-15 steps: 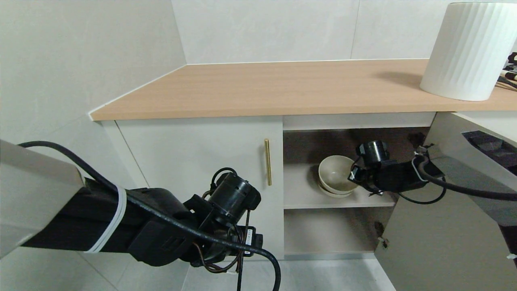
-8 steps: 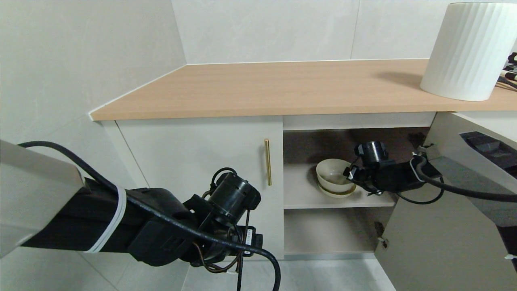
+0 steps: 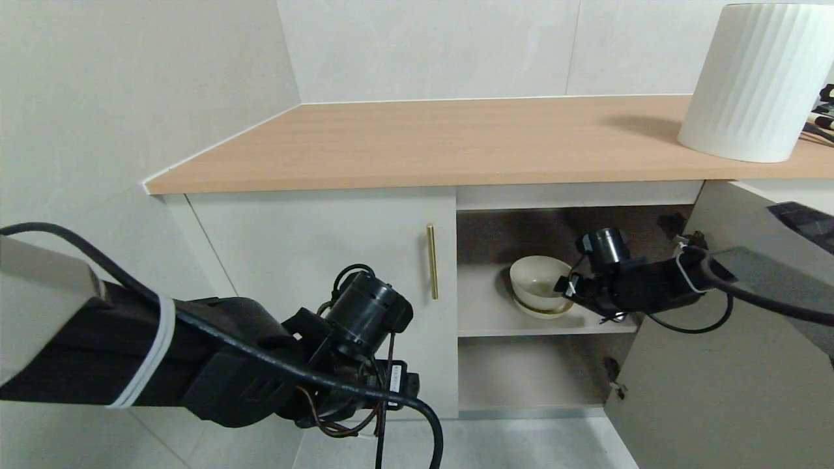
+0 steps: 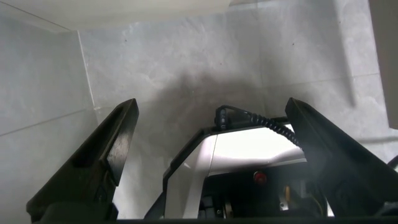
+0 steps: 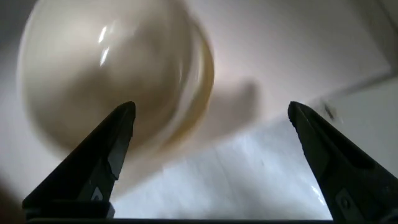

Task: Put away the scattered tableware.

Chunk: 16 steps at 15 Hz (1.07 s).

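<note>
Since the bowl [image 3: 539, 281] sits upright on the upper shelf [image 3: 485, 312] of the cabinet, nested on a second dish [image 3: 542, 312] whose yellowish rim peeks out beneath it, this piece looks put away. The right end effector [image 3: 565, 286] hangs inside the cabinet opening just beside the bowl's rim, its fingers spread wide with nothing between them; from the right wrist the bowl lies just beyond the tips, untouched as far as I can tell. The left end effector [image 4: 211, 104] is low in front of the closed left door [image 3: 326, 260], aimed at the floor, also wide open and empty.

What is left, by my reading: the right arm needs to back out of the cabinet, and the right door [image 3: 704, 365] stands open, so it probably wants shutting. On the worktop [image 3: 417, 143] stands a white ribbed container [image 3: 756, 78], and a few dark items [image 3: 822, 111] show at the far right edge; whether they are tableware I cannot tell.
</note>
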Tool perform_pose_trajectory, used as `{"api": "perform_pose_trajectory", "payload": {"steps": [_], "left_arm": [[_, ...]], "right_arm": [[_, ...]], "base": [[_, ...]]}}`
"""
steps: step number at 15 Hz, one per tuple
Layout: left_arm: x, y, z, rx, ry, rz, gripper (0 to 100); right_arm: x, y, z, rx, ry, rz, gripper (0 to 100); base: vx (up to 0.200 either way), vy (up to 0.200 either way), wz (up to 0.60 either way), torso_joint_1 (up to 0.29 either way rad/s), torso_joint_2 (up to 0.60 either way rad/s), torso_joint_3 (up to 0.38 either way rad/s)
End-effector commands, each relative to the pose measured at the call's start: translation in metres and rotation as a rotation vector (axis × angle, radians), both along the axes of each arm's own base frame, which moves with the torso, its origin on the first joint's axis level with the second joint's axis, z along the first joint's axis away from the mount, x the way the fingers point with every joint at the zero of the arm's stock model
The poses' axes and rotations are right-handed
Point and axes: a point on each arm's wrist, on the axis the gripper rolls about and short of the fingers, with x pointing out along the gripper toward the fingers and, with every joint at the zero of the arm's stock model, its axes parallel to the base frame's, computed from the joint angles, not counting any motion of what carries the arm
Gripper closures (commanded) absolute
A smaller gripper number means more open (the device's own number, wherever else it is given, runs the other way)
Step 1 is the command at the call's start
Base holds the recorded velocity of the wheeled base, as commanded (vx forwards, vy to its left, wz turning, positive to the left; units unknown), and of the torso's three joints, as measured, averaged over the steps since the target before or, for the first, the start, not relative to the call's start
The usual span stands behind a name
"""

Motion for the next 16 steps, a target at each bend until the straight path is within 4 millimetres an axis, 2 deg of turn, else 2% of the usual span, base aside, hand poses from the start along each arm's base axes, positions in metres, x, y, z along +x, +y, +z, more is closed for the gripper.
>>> {"api": "perform_pose_trajectory", "payload": {"steps": [1,2,4,5,6,7,8,9,10,11,13,16], "left_arm": [[-0.006,0.014,0.028,-0.053,-0.063,0.026,0],[-0.007,0.024,0.04,-0.081,-0.092,0.055,0],[-0.014,0.06,0.082,-0.184,-0.207,0.161,0],[-0.017,0.066,0.088,-0.193,-0.223,0.172,0],[-0.04,0.085,0.106,-0.191,-0.236,0.169,0],[-0.05,0.092,0.113,-0.205,-0.237,0.163,0],[-0.069,0.102,0.123,-0.236,-0.248,0.145,0],[-0.077,0.106,0.126,-0.255,-0.259,0.134,0],[-0.091,0.114,0.13,-0.283,-0.28,0.12,0],[-0.096,0.118,0.131,-0.291,-0.293,0.122,0],[-0.101,0.126,0.129,-0.29,-0.304,0.151,0],[-0.097,0.124,0.127,-0.268,-0.312,0.128,0]], "right_arm": [[-0.046,0.001,0.044,-0.016,0.009,0.138,0],[-0.064,0.0,0.055,-0.017,0.033,0.197,0],[-0.126,-0.003,0.085,0.019,0.041,0.292,0],[-0.137,-0.005,0.091,0.025,0.032,0.305,0],[-0.179,-0.012,0.109,0.0,-0.015,0.39,0],[-0.196,-0.013,0.115,-0.024,-0.042,0.435,0],[-0.222,-0.018,0.128,-0.032,-0.097,0.474,0],[-0.234,-0.02,0.134,-0.03,-0.111,0.489,0],[-0.261,-0.028,0.147,-0.029,-0.11,0.516,0],[-0.279,-0.035,0.153,-0.031,-0.1,0.527,0],[-0.301,-0.047,0.16,-0.024,-0.108,0.535,0],[-0.305,-0.048,0.157,-0.029,-0.08,0.542,0]], "base": [[0.0,0.0,0.0,0.0,0.0,0.0],[0.0,0.0,0.0,0.0,0.0,0.0],[0.0,0.0,0.0,0.0,0.0,0.0],[0.0,0.0,0.0,0.0,0.0,0.0],[0.0,0.0,0.0,0.0,0.0,0.0],[0.0,0.0,0.0,0.0,0.0,0.0],[0.0,0.0,0.0,0.0,0.0,0.0],[0.0,0.0,0.0,0.0,0.0,0.0],[0.0,0.0,0.0,0.0,0.0,0.0],[0.0,0.0,0.0,0.0,0.0,0.0],[0.0,0.0,0.0,0.0,0.0,0.0],[0.0,0.0,0.0,0.0,0.0,0.0]]}}
